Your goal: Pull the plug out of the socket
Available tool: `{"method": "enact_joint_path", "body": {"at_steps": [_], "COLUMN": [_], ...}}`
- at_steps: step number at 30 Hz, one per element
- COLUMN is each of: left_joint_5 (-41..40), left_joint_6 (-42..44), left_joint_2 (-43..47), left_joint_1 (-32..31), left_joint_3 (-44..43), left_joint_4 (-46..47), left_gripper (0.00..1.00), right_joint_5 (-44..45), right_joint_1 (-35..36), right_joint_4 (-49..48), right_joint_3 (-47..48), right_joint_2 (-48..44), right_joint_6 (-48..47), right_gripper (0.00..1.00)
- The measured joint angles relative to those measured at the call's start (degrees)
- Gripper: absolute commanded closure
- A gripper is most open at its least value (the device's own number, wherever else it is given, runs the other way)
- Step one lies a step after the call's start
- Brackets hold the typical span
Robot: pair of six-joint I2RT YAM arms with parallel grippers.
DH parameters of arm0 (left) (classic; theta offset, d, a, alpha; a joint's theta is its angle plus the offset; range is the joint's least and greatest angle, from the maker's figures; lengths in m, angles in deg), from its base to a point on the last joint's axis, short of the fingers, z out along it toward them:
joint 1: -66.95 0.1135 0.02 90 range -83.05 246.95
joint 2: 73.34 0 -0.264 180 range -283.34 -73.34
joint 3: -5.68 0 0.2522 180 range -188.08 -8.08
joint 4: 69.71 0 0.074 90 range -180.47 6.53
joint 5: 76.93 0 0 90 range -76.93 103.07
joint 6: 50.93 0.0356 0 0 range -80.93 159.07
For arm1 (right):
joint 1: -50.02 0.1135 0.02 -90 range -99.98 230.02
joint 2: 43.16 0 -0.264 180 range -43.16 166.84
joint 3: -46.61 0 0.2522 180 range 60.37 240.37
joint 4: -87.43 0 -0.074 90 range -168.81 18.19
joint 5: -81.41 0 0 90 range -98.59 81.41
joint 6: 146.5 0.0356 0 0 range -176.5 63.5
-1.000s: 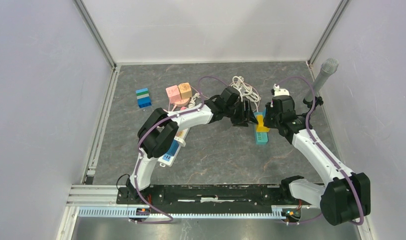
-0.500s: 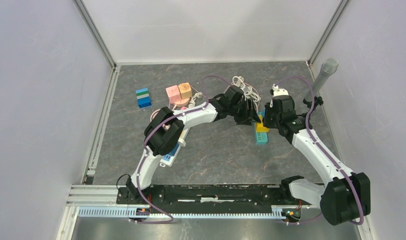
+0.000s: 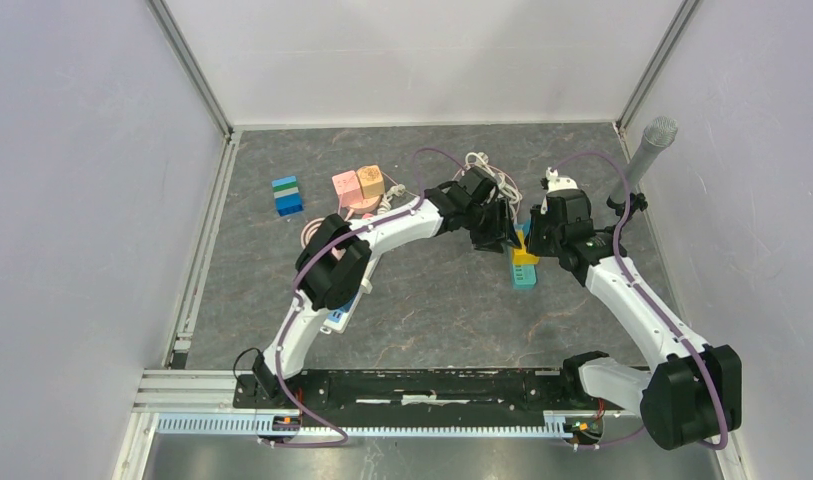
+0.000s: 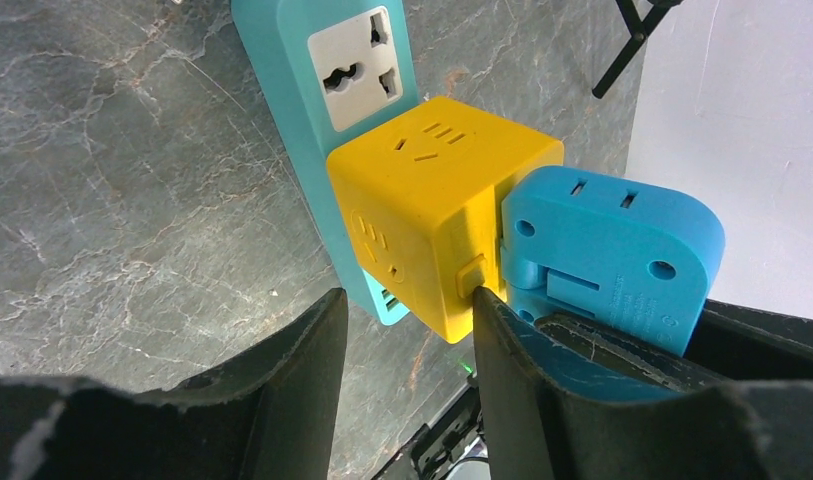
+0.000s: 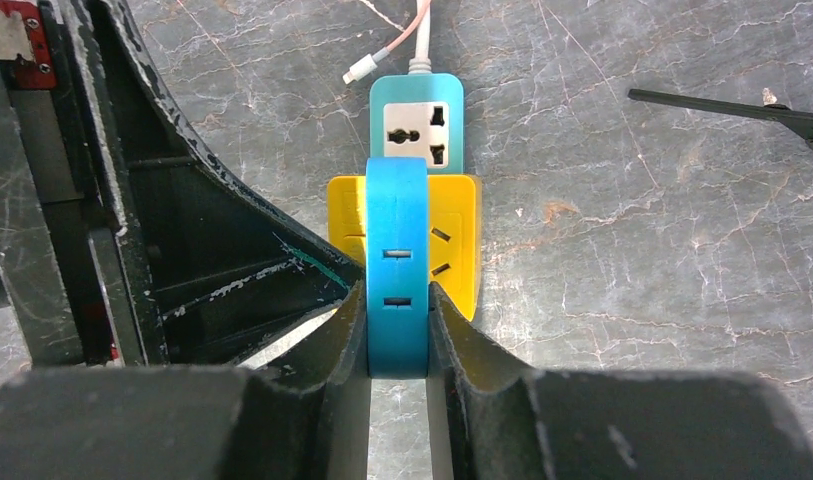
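Observation:
A teal power strip (image 3: 525,275) lies on the table, also in the left wrist view (image 4: 277,90) and the right wrist view (image 5: 416,88). A yellow cube adapter (image 4: 432,200) sits plugged into it (image 5: 460,240). A blue plug (image 4: 607,240) is stuck into the cube's side. My right gripper (image 5: 398,292) is shut on the blue plug (image 5: 397,250). My left gripper (image 4: 410,300) is open, with the cube's near corner just between its tips. One of its fingers (image 4: 497,330) touches the cube's side at a small button. In the top view the left gripper (image 3: 507,232) and the right gripper (image 3: 535,238) meet over the cube (image 3: 525,255).
A white cable bundle (image 3: 487,172) lies behind the left wrist. A microphone (image 3: 650,145) on a stand is at the far right. Pink and orange cubes (image 3: 358,184), a blue-green block (image 3: 287,195) and a white-blue strip (image 3: 342,308) lie to the left.
My left gripper has stayed close to the yellow cube. The right gripper has stayed shut on the blue plug, and the plug remains in the cube.

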Motion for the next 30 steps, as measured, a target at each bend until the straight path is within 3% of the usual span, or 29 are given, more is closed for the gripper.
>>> {"method": "enact_joint_path", "body": {"at_steps": [7, 17, 26, 30], "left_joint_5": [-0.02, -1.22, 1.42, 3.89], "left_joint_6": [0.39, 1.62, 5.22, 7.23], "left_joint_2": [-2.32, -3.32, -5.33, -5.77], "left_joint_1": [-0.02, -0.02, 0.15, 0.11], "left_joint_3": [-4.90, -7.89, -11.76, -12.17], "left_joint_4": [-5.75, -9.92, -12.57, -12.57], "left_gripper": [0.37, 0.35, 0.11, 0.06], "right_joint_5": [0.74, 3.63, 7.08, 6.23], "right_joint_1": [0.00, 0.04, 0.04, 0.04], "right_joint_4": [0.72, 0.85, 1.95, 4.17], "right_joint_3": [0.42, 5.84, 8.66, 8.66], "right_joint_2": [0.13, -3.02, -6.43, -7.72], "right_joint_6": [0.13, 1.36, 1.51, 1.03], "right_gripper": [1.00, 1.00, 1.00, 1.00]}}
